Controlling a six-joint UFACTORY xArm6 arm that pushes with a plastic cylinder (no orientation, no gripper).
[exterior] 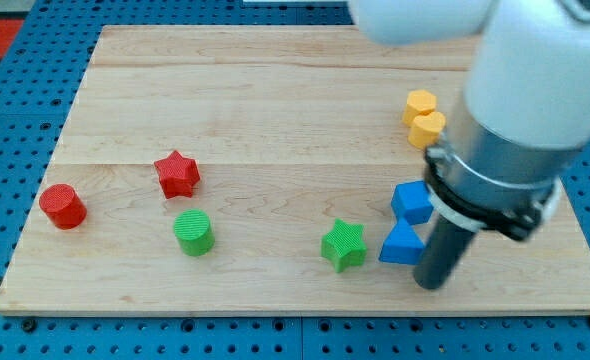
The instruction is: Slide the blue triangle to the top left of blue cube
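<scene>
The blue triangle (pixel 402 245) lies near the board's lower right. The blue cube (pixel 412 201) sits just above it, almost touching. My rod comes down from the arm at the view's right, and my tip (pixel 432 285) rests on the board just right of and slightly below the blue triangle, close to its right edge. The arm's grey body hides the board to the right of the blue cube.
A green star (pixel 344 246) lies left of the blue triangle. A yellow hexagon and a yellow heart sit above the blue cube. A green cylinder (pixel 193 232), a red star (pixel 177 174) and a red cylinder (pixel 63 206) lie at the left. The wooden board (pixel 275 90) ends near the tip.
</scene>
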